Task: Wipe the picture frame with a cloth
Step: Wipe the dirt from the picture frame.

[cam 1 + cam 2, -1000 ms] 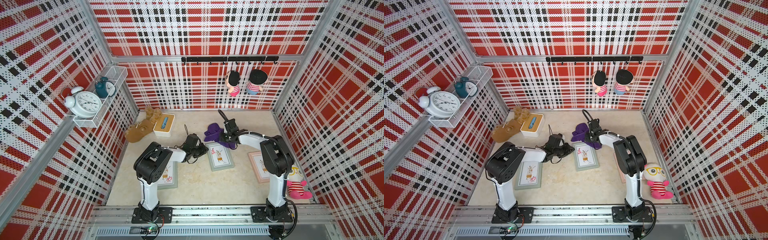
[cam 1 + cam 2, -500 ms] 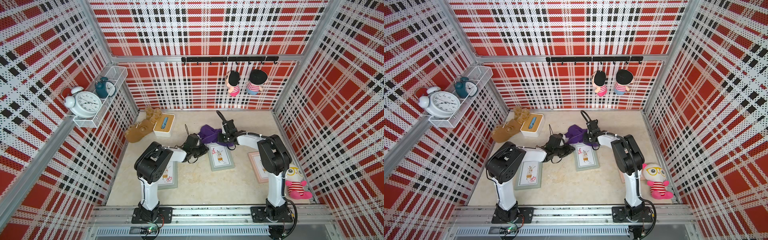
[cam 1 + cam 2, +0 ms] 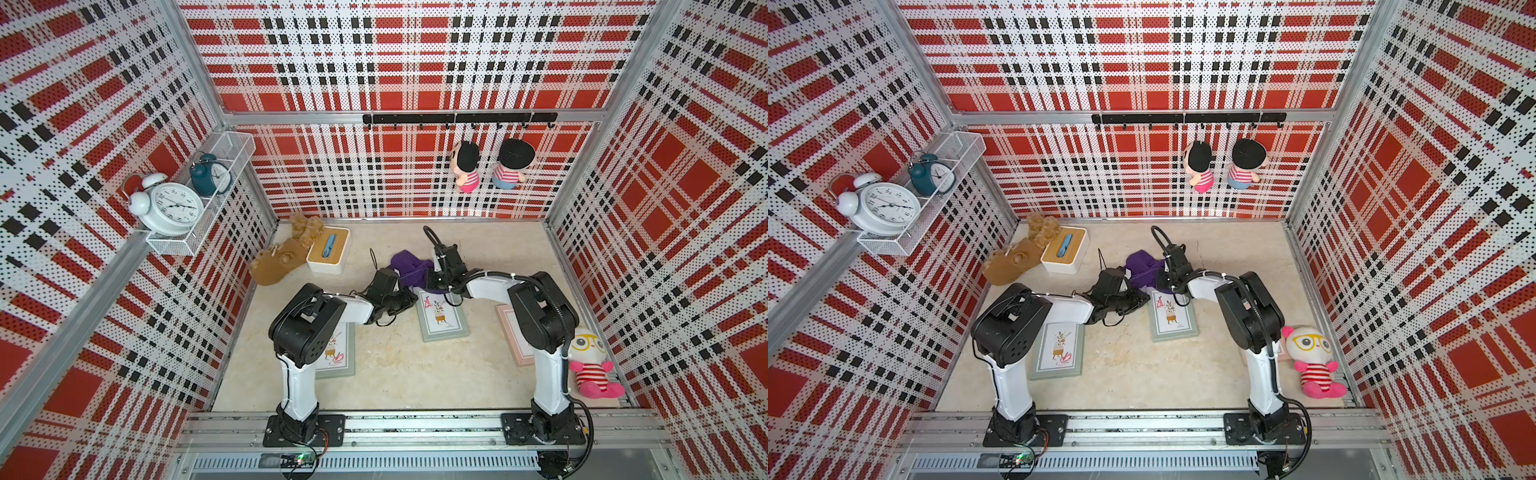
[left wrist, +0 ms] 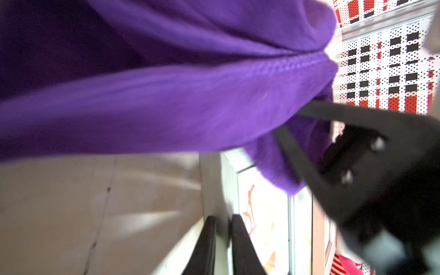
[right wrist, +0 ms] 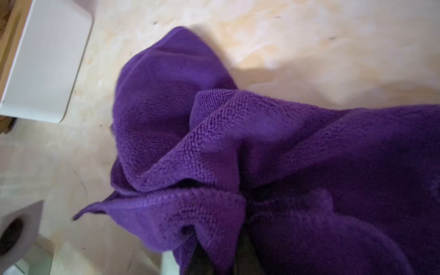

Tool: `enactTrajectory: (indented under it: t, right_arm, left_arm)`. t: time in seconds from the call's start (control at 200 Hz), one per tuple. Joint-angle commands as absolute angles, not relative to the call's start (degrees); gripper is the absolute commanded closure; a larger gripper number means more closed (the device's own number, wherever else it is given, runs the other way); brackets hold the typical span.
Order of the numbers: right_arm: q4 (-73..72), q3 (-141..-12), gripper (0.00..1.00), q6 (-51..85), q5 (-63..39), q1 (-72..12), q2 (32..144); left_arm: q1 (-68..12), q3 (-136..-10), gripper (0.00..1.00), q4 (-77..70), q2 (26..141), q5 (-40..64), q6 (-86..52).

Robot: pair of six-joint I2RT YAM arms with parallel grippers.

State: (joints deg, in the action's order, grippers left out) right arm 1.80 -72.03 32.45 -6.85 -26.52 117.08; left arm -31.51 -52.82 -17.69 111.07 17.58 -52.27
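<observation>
Over the far edge of the grey picture frame [image 3: 442, 322], the seemingly soft, limp purple cloth [image 3: 409, 266] lay bunched in the closed right gripper [image 3: 434, 279], while the left gripper [image 4: 223, 226], fingers narrow, pinched the frame's rim.

In wire shelf [image 3: 174, 247]: white alarm clock [image 3: 172, 208], teal alarm clock [image 3: 208, 178]. Tan plush toy [image 3: 282, 259] beside white box [image 3: 328, 251], back corner of counter [image 3: 395, 374]. Striped dolls [image 3: 467, 168] hang from black hook rail [image 3: 457, 118]. Bespectacled white plush [image 3: 590, 361] at counter edge.

Both arms reach forward and low, wrists close together. Left gripper [image 4: 223, 217] pinches the picture frame [image 3: 442, 322] rim. Right gripper [image 3: 431, 279] clamps the cloth [image 3: 409, 266].
</observation>
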Motion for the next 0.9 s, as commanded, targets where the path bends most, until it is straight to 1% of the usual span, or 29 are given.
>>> enactTrajectory:
  t: [0.0, 0.12, 0.225, 0.341, 0.491, 0.566, 0.611, 0.686, 0.812, 0.897]
  right_arm:
    - [10.70, -69.20, 1.00, 32.16, -8.44, -23.34, 117.16]
    - [9.41, -70.75, 1.00, 30.05, -10.00, -29.42, 119.80]
    - [5.29, -69.44, 1.00, 33.22, -12.06, -33.40, 121.46]
    - [3.94, -67.74, 1.00, 33.88, -11.14, -32.08, 120.67]
    - [6.61, -67.59, 1.00, 28.52, -8.82, -26.14, 118.62]
    - [6.75, -67.98, 1.00, 26.44, -7.99, -24.70, 118.21]
    - [6.78, -68.48, 1.00, 26.20, -8.37, -24.96, 118.82]
    - [4.64, -68.73, 1.00, 28.29, -12.13, -26.54, 120.17]
    - [2.11, -70.39, 1.00, 30.71, -15.92, -32.25, 122.76]
    - [0.15, -70.19, 1.00, 32.67, -18.05, -33.49, 123.29]
  left_arm:
    - [-31.11, -50.74, 0.84, -9.53, 115.22, 13.44, -51.59]
    - [-31.12, -51.28, 0.84, -9.53, 115.57, 13.54, -51.45]
    - [-31.19, -51.41, 0.84, -9.58, 115.66, 13.54, -51.60]
    - [-31.28, -51.25, 0.84, -9.48, 115.62, 13.70, -51.54]
    - [-31.22, -50.86, 0.84, -9.49, 115.31, 13.64, -51.24]
    - [-31.25, -50.88, 0.84, -9.55, 115.47, 13.55, -51.22]
    - [-31.29, -50.89, 0.84, -9.48, 115.58, 13.54, -51.17]
    - [-31.31, -50.89, 0.84, -9.58, 115.50, 13.49, -51.28]
    - [-31.36, -51.07, 0.84, -9.58, 115.41, 13.51, -51.51]
    - [-31.31, -51.07, 0.84, -9.55, 115.48, 13.66, -51.53]
